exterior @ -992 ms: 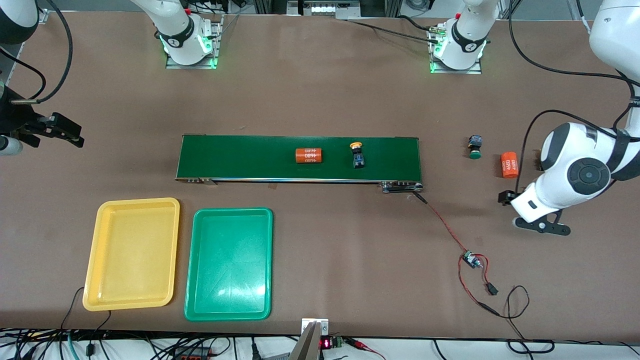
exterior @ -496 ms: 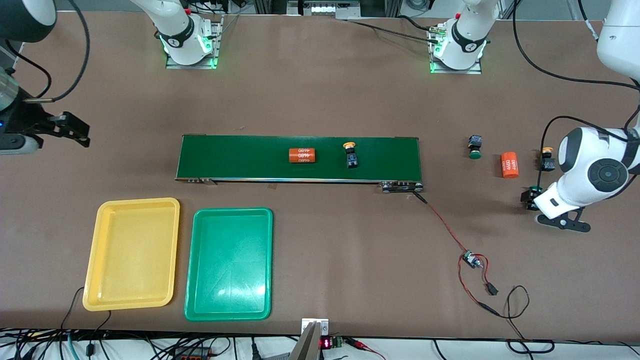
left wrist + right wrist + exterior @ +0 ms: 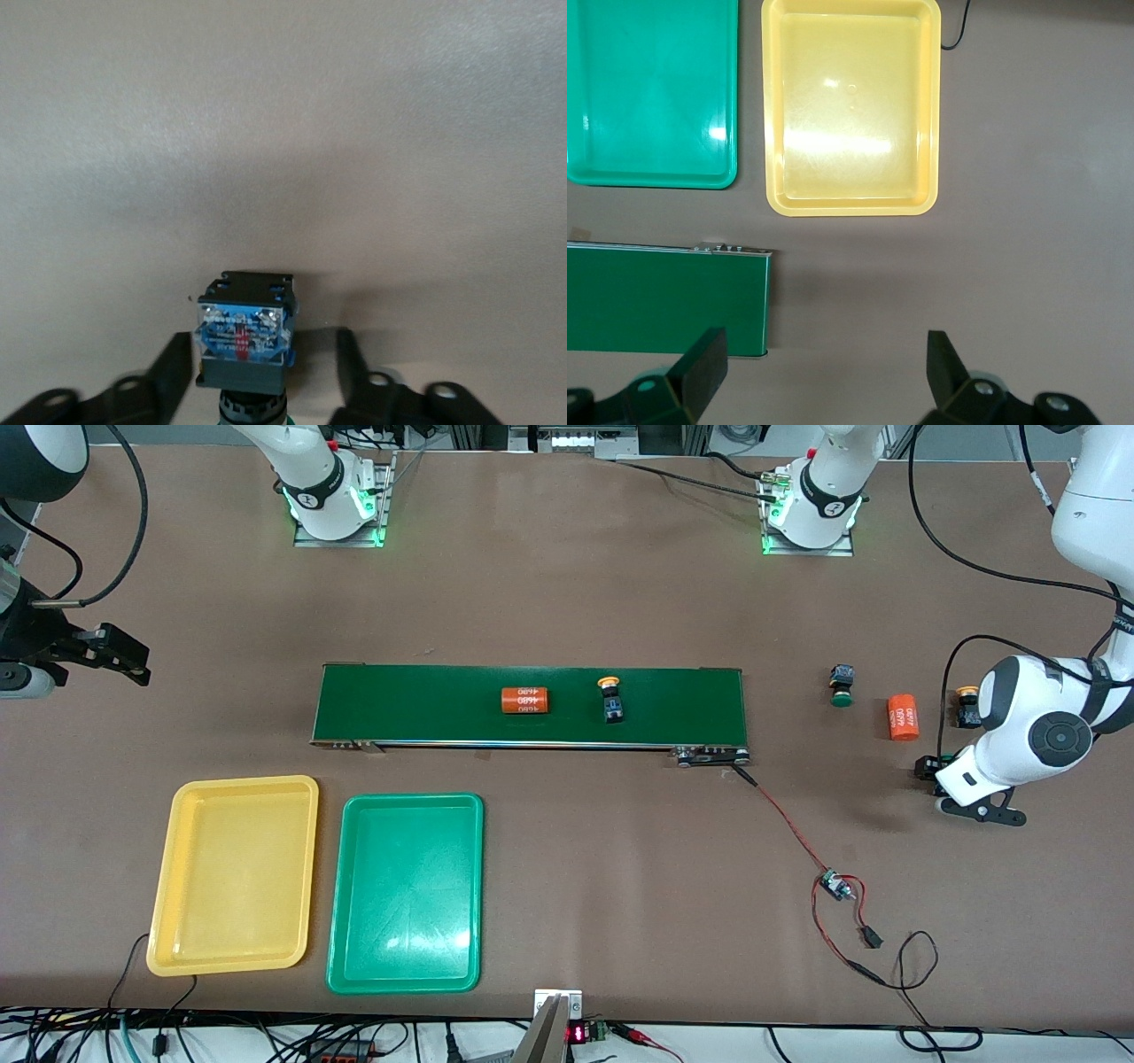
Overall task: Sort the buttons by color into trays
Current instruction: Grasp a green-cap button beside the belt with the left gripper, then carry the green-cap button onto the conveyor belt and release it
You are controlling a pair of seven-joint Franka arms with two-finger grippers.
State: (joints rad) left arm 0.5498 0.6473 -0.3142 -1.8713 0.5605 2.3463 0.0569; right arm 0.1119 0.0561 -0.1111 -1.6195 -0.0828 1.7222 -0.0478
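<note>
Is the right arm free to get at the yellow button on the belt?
Probably yes. The right gripper hangs open and empty over bare table off the belt's end, and the yellow button sits uncovered, apart from the orange cylinder.

An orange cylinder (image 3: 525,700) lying on the green belt (image 3: 425,704) carries "4680" in white print. A second orange cylinder (image 3: 903,717) on the desk (image 3: 567,584) bears similar white print, too small to read.

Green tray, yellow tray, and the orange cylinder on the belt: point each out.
green tray (image 3: 341,886), front view, on its rim
yellow tray (image 3: 164,886), front view, on its rim
orange cylinder (image 3: 524,700), front view, middle of its side
</note>
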